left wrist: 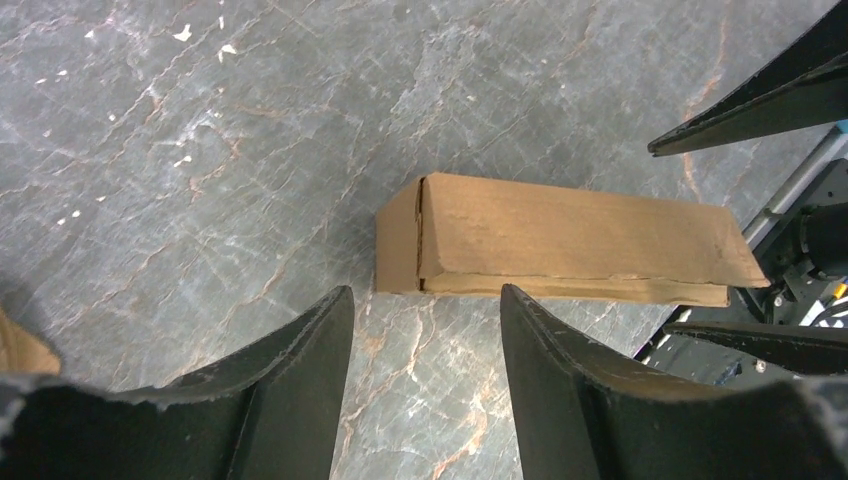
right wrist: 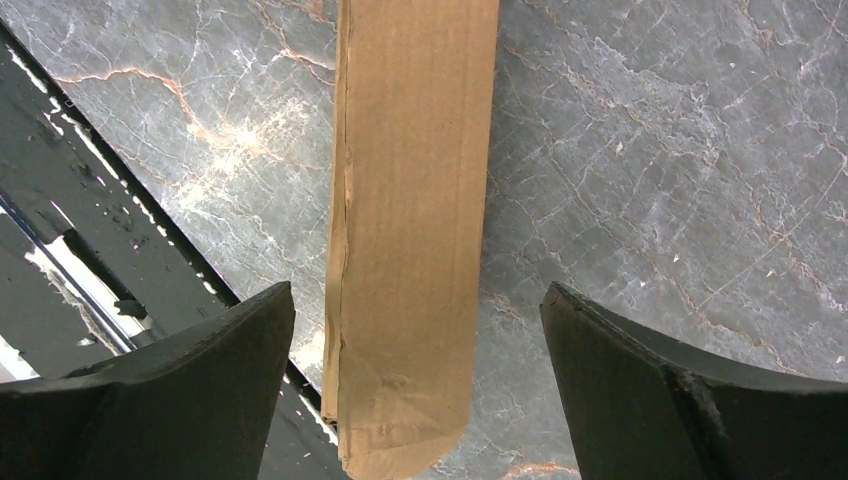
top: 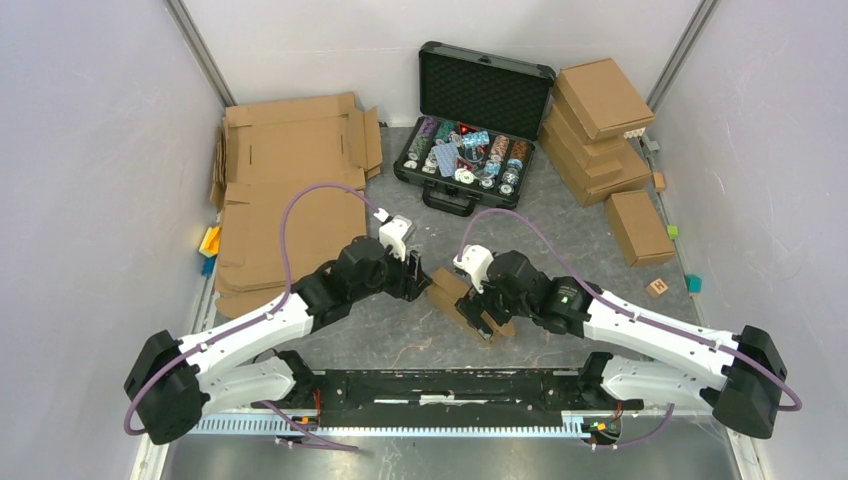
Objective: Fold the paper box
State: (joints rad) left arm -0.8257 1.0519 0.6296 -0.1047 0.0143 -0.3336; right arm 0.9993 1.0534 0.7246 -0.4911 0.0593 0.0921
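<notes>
The box is lying, seemingly closed, on the tabletop. The right end effector is hanging wide above it, the left end effector gaping empty just beside its end. Unheld, it is risking springing open.

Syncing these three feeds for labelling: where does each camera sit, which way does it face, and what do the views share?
Top external: above and behind the bases, looking down at the table; both arms show, left gripper and right gripper near the paper box.
Left wrist: on the left arm, facing down past its open fingers at the box's end.
Right wrist: on the right arm, facing down along the box between its open fingers.
Shared: all three show the paper box on the grey table.
</notes>
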